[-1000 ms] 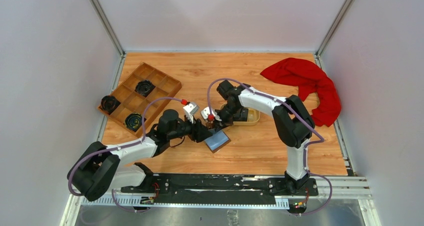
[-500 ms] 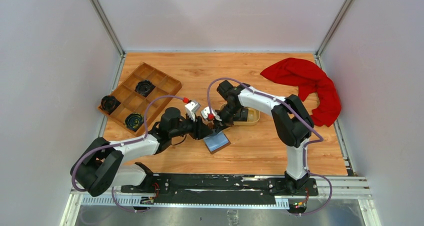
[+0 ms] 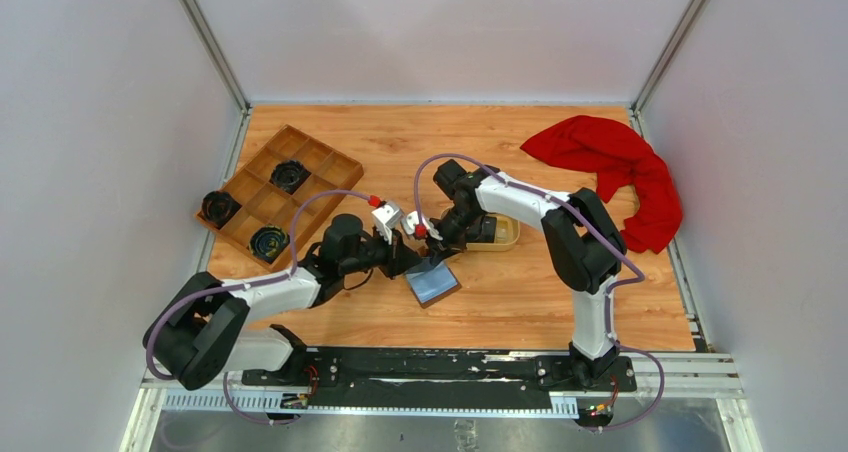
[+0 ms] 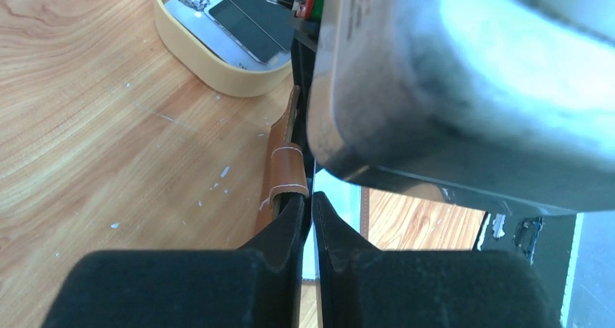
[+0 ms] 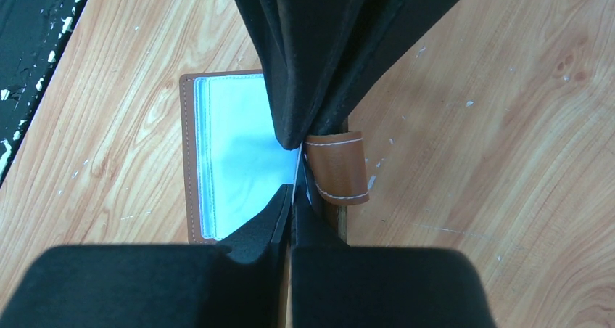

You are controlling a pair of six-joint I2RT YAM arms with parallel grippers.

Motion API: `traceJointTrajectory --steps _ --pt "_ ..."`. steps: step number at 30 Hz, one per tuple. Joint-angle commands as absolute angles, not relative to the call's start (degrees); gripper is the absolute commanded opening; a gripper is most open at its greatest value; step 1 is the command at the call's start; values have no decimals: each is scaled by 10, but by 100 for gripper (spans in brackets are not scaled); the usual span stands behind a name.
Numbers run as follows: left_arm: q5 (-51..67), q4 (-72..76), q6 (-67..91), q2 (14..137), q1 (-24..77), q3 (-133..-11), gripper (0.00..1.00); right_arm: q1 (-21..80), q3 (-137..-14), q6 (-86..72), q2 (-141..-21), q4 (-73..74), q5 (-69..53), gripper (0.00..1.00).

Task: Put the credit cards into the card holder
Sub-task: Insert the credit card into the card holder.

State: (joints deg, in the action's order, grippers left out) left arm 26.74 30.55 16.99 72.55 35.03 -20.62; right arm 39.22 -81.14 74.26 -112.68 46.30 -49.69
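The holder (image 3: pixel 434 284) lies open on the desk (image 3: pixel 500 152) at frame centre. The left end effector (image 3: pixel 408 263) closes on a pale card. The right end effector (image 3: pixel 433 256) clenches the same card (image 5: pixel 297 170), seen edge-on. More cards (image 4: pixel 243 30) lie in the dish (image 4: pixel 217 74).

Light wood-grain table (image 3: pixel 500 142) is carrying four items directly. Square wooden compartment tray (image 3: pixel 325 148) is sitting far left, turned corner-on to the near edge. Crumpled red cloth (image 3: pixel 610 162) is lying far right, up against the right edge. Oval tan dish (image 3: pixel 508 238) is sitting mid-table, and the brown leather-like folding card holder (image 3: pixel 434 284) is lying open just near-left of it, pale grey pockets facing up. Tray and cloth are sitting well apart from the centre pair. The wrist views are showing small white flecks on the tabletop around the holder.
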Motion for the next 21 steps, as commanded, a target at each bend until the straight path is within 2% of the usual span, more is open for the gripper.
traceJointTrajectory --steps 1,3,5,7,10,14,21 --pt "259 302 146 737 353 -221 2 390 -809 729 -1152 501 -490 0" --pt "256 299 142 734 353 -222 0 390 -811 725 -1153 501 -491 5" --pt "246 296 143 726 353 -221 0 390 -810 715 -1150 500 -490 18" --pt "233 295 146 710 352 -215 0 387 -808 708 -1142 499 -490 35" --pt "205 294 153 685 349 -200 0 374 -795 714 -1111 496 -505 50" --pt "175 294 172 658 338 -179 0 353 -779 721 -1076 496 -541 55" --pt "180 295 190 666 323 -167 0 335 -766 713 -1049 494 -584 45"
